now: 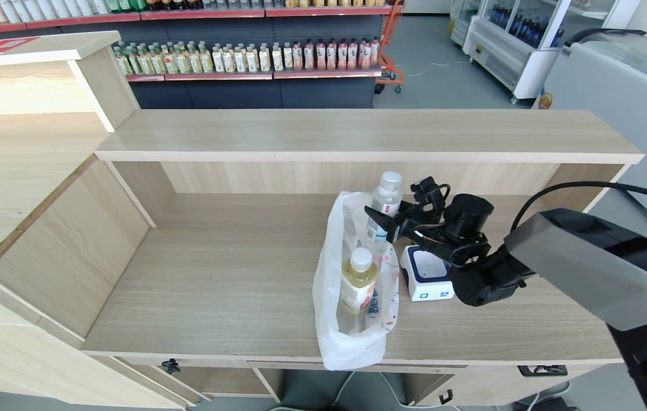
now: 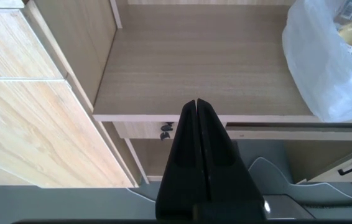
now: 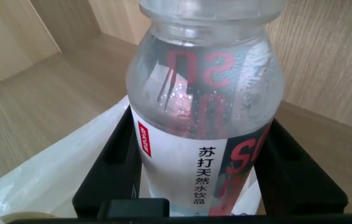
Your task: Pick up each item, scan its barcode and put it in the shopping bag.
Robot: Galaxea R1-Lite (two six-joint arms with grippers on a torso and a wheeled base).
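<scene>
Light wood checkout counter [image 1: 232, 274] in a shop, with stocked drink shelves [image 1: 243, 60] and chiller cabinets [image 1: 517, 40] beyond. Right gripper [image 1: 390, 221] is clamped on 1 clear bottle [image 1: 386, 200], upright over the far end of 1 white shopping bag [image 1: 334, 319]. In the bag, 1 yellow-drink bottle [image 1: 358, 279] stands below that gripper, with 1 white scanner [image 1: 427, 279] just beneath its wrist: 2 bottles total. Left gripper [image 2: 196, 107] has its fingers pressed together on nothing, at the counter's front edge, well apart from the bag.
</scene>
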